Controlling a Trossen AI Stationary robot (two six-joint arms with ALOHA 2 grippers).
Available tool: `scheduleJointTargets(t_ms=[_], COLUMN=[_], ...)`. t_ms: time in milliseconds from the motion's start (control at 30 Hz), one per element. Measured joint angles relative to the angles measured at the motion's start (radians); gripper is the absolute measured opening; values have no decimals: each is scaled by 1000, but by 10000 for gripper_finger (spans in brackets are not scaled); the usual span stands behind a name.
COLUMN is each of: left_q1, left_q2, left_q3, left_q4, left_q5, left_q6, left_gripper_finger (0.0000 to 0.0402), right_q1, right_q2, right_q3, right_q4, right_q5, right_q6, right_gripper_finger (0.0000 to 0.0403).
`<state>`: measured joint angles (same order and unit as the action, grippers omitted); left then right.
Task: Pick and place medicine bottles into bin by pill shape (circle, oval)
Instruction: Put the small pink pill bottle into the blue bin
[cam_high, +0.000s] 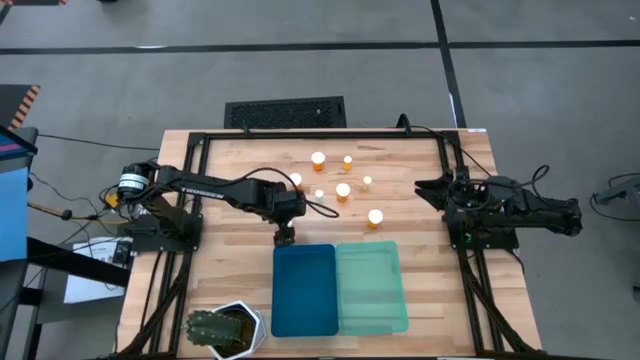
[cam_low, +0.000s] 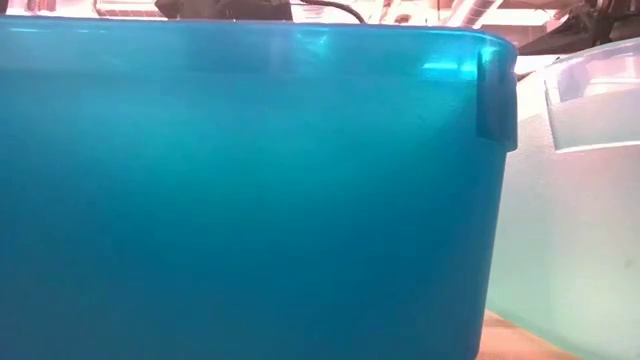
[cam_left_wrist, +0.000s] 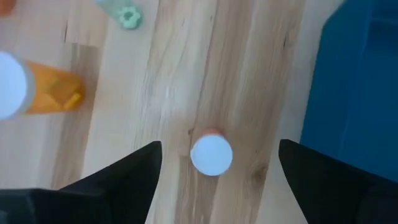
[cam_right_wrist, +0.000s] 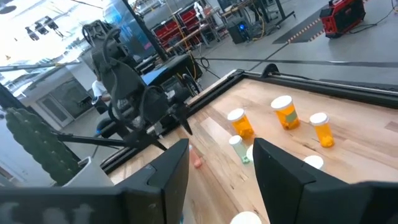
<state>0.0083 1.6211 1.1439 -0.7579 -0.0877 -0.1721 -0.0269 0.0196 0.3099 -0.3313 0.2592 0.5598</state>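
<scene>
Bottle under the left gripper: a small white-capped bottle (cam_left_wrist: 211, 154) stood upright on the bare wood, centred between the left arm's two dark fingers (cam_left_wrist: 134, 171), with wood showing on both sides of it and neither finger touching it.
Left gripper: the left gripper (cam_high: 285, 236) hung over the table just behind the far left corner of the blue bin, its fingers spread wide and holding nothing.
Other bottles: the remaining medicine bottles (cam_high: 343, 190) stood scattered on the far half of the table, apart from one another, one (cam_high: 375, 216) nearest the mint bin; another (cam_left_wrist: 43, 93) stood upright near the left gripper.
Bins: the blue bin (cam_high: 275, 300) and the mint bin (cam_high: 404, 300) sat side by side, long walls touching, at the near edge of the table; both looked empty from above.
Open room: bare wood lay between the bins' far rims and the bottles.
Right gripper: the right gripper (cam_high: 424, 188) waited at the table's right edge, fingers parted and pinching nothing.
Corner: a potted plant (cam_high: 222, 330) stood at the near left, just beside the blue bin.
</scene>
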Motion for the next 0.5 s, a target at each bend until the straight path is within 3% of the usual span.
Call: scheduleJointTargets(t_ms=[500], left_q1=[4], left_q2=[0], left_q3=[-99], left_q4=[84], left_q5=[12], left_q6=[49], left_gripper_finger=[315], right_q1=[0], right_q2=[0], right_q3=[0], right_q4=[-14], right_q5=[0], right_q6=[0], right_gripper_finger=[188])
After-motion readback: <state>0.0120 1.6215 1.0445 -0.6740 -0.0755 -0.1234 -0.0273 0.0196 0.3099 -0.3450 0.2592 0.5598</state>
